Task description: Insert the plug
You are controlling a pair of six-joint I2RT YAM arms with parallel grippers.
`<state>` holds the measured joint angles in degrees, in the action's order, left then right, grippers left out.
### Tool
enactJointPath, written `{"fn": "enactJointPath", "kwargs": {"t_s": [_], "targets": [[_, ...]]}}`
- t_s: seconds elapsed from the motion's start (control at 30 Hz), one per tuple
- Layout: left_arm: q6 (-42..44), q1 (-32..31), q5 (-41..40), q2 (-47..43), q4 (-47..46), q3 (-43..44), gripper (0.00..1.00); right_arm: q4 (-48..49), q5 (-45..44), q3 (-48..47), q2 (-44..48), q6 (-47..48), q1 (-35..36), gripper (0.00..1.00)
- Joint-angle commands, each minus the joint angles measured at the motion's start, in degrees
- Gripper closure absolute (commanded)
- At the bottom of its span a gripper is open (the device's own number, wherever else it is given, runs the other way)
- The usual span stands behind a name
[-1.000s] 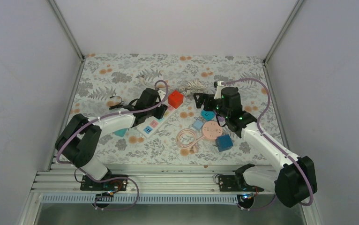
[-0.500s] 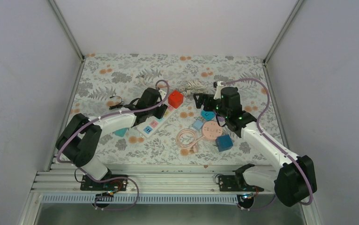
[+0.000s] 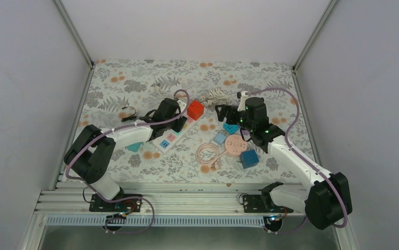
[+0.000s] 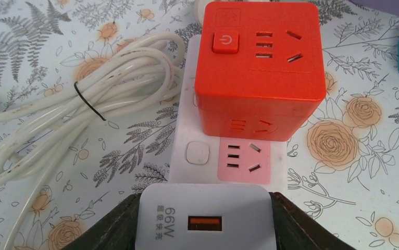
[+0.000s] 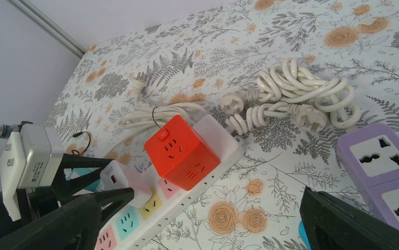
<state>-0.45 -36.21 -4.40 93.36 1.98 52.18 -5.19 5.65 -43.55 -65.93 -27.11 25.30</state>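
1. Over the last second your left gripper (image 4: pixel 203 225) has crept only a little closer to the red cube adapter (image 4: pixel 260 67). The right arm has stayed where it was. I read this as the fine lining-up or pressing stage, so the plug is probably not yet home.
2. The left jaws are clamped on the white charger (image 4: pixel 203 208), one dark finger on each flank. The right gripper (image 5: pixel 219 208) has its jaws spread wide and holds nothing. It hangs off to the right of the red cube.
3. The charger sits over the power strip (image 4: pixel 187 125) that carries the red cube. It is on the cube's near side, and one bare pink socket (image 4: pixel 241 159) lies between the two.
4. The charger is a rounded white block printed "66W", with an orange USB port facing your wrist camera. Its prongs are hidden beneath it, so you cannot tell whether they have entered a socket.
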Motion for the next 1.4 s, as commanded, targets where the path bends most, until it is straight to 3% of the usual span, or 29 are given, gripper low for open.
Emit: {"fn": "enactJointPath", "kwargs": {"t_s": [0.0,0.33,0.53,0.9,1.37], "targets": [[-0.6,-1.7,-2.8,-0.6,-3.1,-4.4,0.54,0.3,-1.2,0.6,0.1,-0.1,-0.7,0.02],[-4.0,-3.0,-3.1,0.6,-3.9,-8.4,0.54,1.2,0.2,0.4,-1.5,-0.9,-0.8,0.02],[1.7,-2.7,5.9,2.5,-0.9,-5.9,0.54,1.1,0.8,0.3,-1.6,-1.2,-0.8,0.02],[-0.3,-1.9,0.2,5.5,-1.5,-5.3,0.54,0.5,1.1,0.0,-1.3,-1.6,-0.8,0.02],[-5.0,-1.4,3.0,7.7,-3.9,-10.3,0.58,-2.2,1.1,-1.1,-6.3,-2.7,-0.6,0.07]]}}
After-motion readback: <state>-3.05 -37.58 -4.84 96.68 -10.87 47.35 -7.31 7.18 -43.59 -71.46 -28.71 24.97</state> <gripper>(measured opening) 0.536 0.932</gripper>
